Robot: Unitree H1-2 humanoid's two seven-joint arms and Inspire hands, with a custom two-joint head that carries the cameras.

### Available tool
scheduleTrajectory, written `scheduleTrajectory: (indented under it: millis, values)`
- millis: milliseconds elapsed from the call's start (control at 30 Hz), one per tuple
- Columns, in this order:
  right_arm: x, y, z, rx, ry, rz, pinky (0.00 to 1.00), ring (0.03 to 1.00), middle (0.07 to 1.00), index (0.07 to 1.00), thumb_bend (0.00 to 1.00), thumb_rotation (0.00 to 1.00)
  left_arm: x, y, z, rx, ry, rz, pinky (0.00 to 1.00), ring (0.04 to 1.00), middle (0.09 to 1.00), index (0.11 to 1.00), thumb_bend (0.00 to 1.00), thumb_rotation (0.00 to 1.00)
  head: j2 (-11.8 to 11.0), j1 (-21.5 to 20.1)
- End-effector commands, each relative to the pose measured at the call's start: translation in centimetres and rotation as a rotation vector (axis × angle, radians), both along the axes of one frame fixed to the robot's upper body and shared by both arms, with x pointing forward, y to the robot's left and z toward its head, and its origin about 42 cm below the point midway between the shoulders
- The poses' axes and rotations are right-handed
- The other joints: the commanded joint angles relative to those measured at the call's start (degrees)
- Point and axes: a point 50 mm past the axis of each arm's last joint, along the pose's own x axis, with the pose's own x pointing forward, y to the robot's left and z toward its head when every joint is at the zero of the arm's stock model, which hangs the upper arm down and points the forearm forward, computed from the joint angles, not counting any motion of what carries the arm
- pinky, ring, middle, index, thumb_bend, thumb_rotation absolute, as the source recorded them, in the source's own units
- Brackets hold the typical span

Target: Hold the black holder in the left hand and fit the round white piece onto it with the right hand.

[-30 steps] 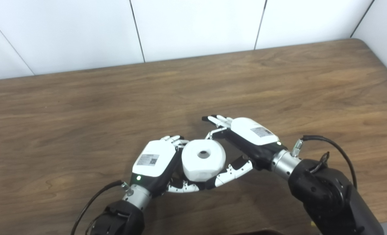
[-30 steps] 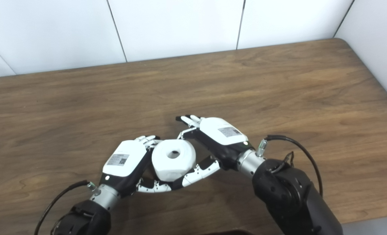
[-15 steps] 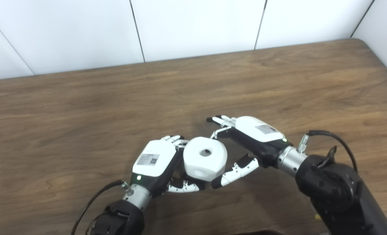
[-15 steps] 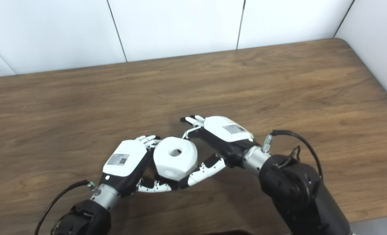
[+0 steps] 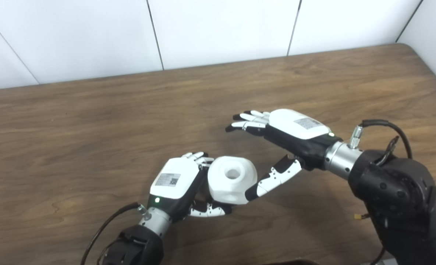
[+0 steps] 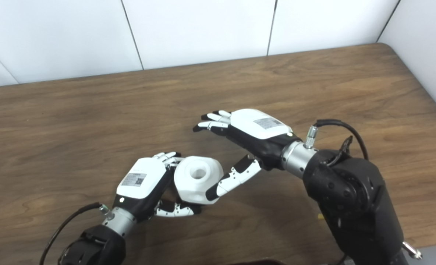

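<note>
cupping the round white piece, left hand seemingly grips it; right hand spread, empty.

A wooden worktop is filling most of the view, its dark brown grain running from side to side. Its far right corner is showing a rounded shape. Behind the far edge, a white panelled wall is standing, with thin dark seams dividing it into panels. A second white wall is closing off the right edge. Even, soft light is falling over the wood.
</note>
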Motion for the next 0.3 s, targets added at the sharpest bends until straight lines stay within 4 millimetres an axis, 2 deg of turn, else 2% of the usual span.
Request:
scheduleTrajectory:
  millis: [0, 267]
  values:
    - [-0.18, 0.02, 1.38, 0.007, -0.064, -0.002, 1.00, 1.000, 0.958, 0.877, 1.00, 0.57, -0.07, -0.09, -0.65, 0.045, 0.030, -0.002, 0.89, 0.885, 0.792, 0.486, 0.52, 0.05, 0.01, -0.03]
    - [0.25, -0.24, 1.31, 0.007, -0.059, -0.018, 1.00, 1.000, 0.958, 0.888, 1.00, 0.59, 0.02, -0.01, -0.64, 0.045, 0.033, 0.001, 0.89, 0.884, 0.792, 0.487, 0.52, 0.05, -0.11, 0.07]
